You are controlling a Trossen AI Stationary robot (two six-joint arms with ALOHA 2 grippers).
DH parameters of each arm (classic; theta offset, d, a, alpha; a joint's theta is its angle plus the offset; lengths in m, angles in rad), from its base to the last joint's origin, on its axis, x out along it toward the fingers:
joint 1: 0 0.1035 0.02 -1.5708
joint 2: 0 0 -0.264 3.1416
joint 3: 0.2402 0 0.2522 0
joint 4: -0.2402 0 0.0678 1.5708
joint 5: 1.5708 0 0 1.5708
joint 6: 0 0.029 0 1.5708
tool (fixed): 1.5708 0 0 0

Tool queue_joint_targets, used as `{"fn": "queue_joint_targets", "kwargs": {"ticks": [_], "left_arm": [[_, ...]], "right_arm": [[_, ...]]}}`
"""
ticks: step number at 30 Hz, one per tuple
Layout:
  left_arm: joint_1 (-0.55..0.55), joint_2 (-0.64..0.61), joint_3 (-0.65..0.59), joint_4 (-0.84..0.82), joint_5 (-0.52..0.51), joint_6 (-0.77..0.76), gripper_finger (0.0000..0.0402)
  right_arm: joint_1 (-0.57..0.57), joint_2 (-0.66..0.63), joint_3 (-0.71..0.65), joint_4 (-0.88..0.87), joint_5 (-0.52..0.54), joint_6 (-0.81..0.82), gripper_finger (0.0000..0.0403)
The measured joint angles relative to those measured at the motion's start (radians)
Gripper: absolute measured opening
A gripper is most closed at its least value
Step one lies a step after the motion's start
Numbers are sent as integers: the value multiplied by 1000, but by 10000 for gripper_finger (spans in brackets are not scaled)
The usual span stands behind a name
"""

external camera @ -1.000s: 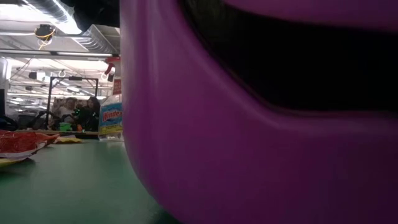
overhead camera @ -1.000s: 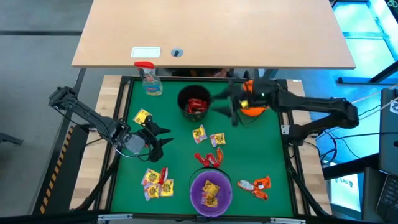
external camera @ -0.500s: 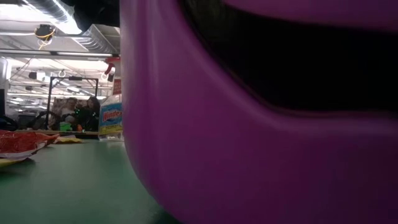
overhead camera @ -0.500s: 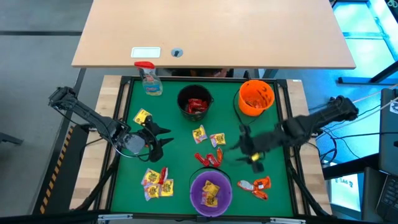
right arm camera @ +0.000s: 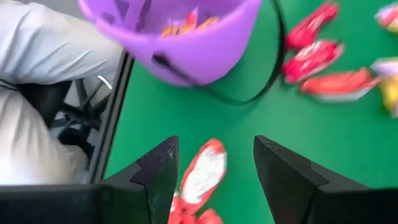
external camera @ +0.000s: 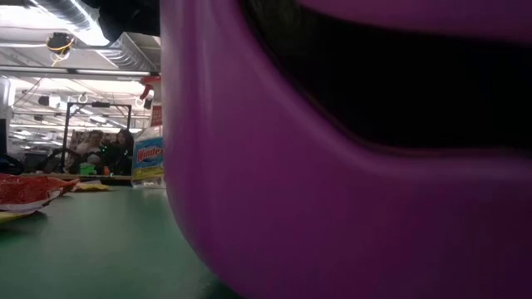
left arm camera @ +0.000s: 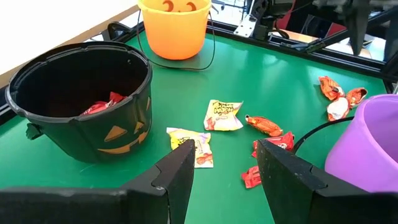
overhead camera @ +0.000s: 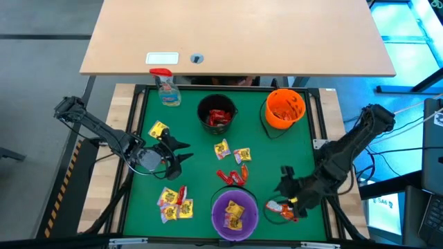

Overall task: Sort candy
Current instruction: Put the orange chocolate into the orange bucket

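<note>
The green table carries three buckets: a black one at the far middle with red candy inside, an orange one to its right at the far side, and a purple one at the near edge holding yellow packets. In the low view the purple bucket fills nearly the whole picture.

The right arm reaches down to the near right corner, its right claw spread open and empty above the orange and red candy lying just right of the purple bucket; its wrist view shows a red-and-white packet between the two fingers, not gripped. The left arm waits at the left side, the left claw also released and holding nothing, pointed toward the middle.

A spray bottle with a red trigger stands at the far left corner. The rest of the candy lies loose on the table: two yellow packets in the middle, red ones just beyond the purple bucket, a single yellow one near the left claw, and a yellow and red cluster at the near left.
</note>
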Motion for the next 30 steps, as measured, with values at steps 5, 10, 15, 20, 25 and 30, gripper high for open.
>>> {"fn": "queue_joint_targets", "kwargs": {"ticks": [5, 10, 15, 20, 25, 30], "left_arm": [[0, 0, 0, 0, 0, 0, 163], [0, 0, 0, 0, 0, 0, 163], [0, 0, 0, 0, 0, 1, 163], [0, 0, 0, 0, 0, 0, 163], [0, 0, 0, 0, 0, 0, 163], [0, 0, 0, 0, 0, -3, 163]], "right_arm": [[92, 0, -71, 4, 1, 200, 204], [164, 0, -148, 51, 31, 341, 204], [188, 23, -205, 116, 59, 397, 204], [186, 104, -206, 121, 60, 406, 204], [186, 184, -206, 183, 60, 407, 204], [186, 240, -206, 247, 98, 407, 204]]}}
